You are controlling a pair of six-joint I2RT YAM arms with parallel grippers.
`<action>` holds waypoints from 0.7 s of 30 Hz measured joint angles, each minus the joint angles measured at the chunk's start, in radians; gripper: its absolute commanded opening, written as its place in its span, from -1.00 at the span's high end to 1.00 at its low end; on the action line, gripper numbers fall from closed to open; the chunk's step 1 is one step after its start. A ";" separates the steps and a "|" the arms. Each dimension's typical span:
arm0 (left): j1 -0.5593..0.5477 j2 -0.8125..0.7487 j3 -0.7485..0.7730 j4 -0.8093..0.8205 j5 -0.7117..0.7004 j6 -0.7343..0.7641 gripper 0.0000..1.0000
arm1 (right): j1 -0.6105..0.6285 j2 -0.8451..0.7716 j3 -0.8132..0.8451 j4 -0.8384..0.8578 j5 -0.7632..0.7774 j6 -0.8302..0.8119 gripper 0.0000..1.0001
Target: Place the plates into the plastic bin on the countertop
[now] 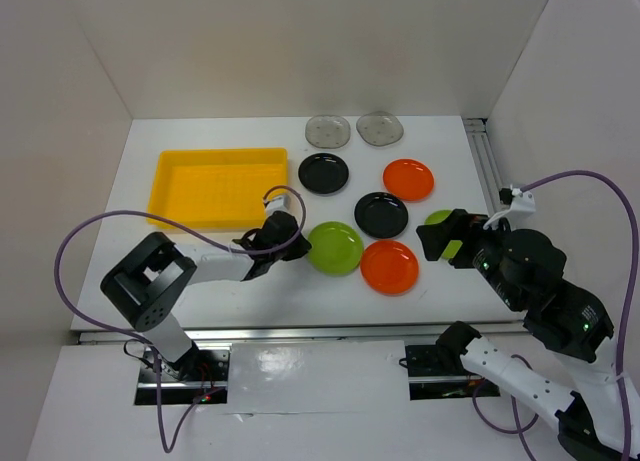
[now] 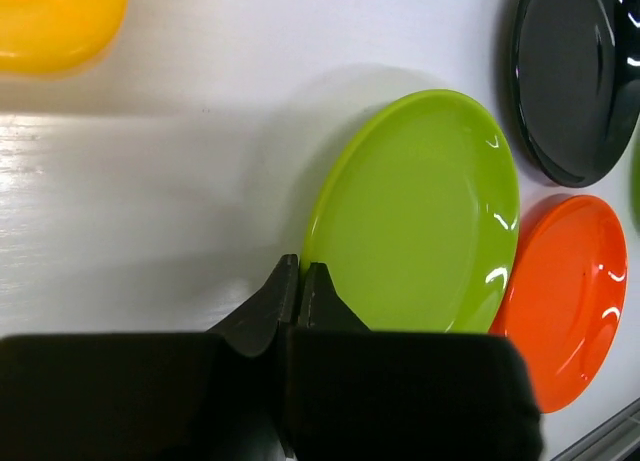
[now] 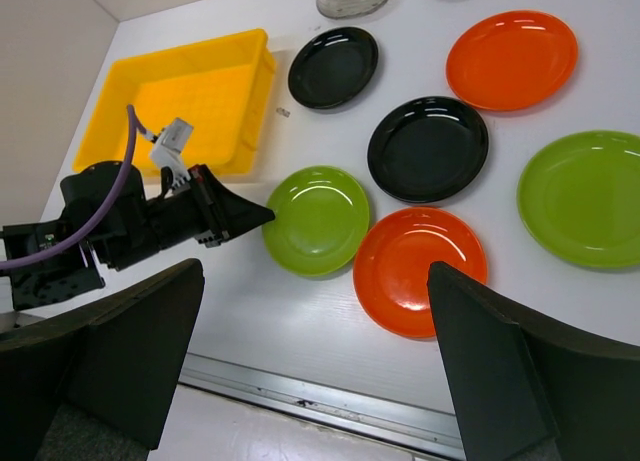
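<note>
My left gripper [image 1: 301,243] is shut on the left rim of a lime green plate [image 1: 336,248] low over the white countertop [image 1: 240,292]; in the left wrist view the fingertips [image 2: 287,286] pinch that plate's edge [image 2: 420,221]. The yellow bin [image 1: 220,156] lies empty at the back left. My right gripper [image 1: 445,239] is open and empty, raised above the right side, partly hiding the second green plate [image 1: 438,218]. Two black plates [image 1: 323,173] [image 1: 381,214], two orange plates [image 1: 408,179] [image 1: 389,266] and two clear plates [image 1: 327,131] [image 1: 379,128] lie on the countertop.
White walls bound the countertop on the left, back and right. A metal rail [image 1: 484,161] runs along the right edge and another along the near edge [image 3: 330,406]. The left arm's purple cable [image 1: 80,231] loops over the front left. The bin's corner shows in the left wrist view [image 2: 55,21].
</note>
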 measured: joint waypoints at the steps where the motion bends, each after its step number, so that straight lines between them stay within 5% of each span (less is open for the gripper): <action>1: 0.000 0.000 0.011 -0.013 -0.003 -0.002 1.00 | -0.001 -0.001 0.000 0.000 -0.002 0.000 -1.00; 11: 0.000 -0.178 0.052 -0.297 -0.071 0.007 1.00 | -0.012 -0.003 0.000 -0.004 -0.010 0.003 -1.00; 21: 0.062 -0.451 0.382 -0.615 -0.239 0.047 1.00 | -0.019 -0.018 0.000 -0.005 -0.027 0.003 -1.00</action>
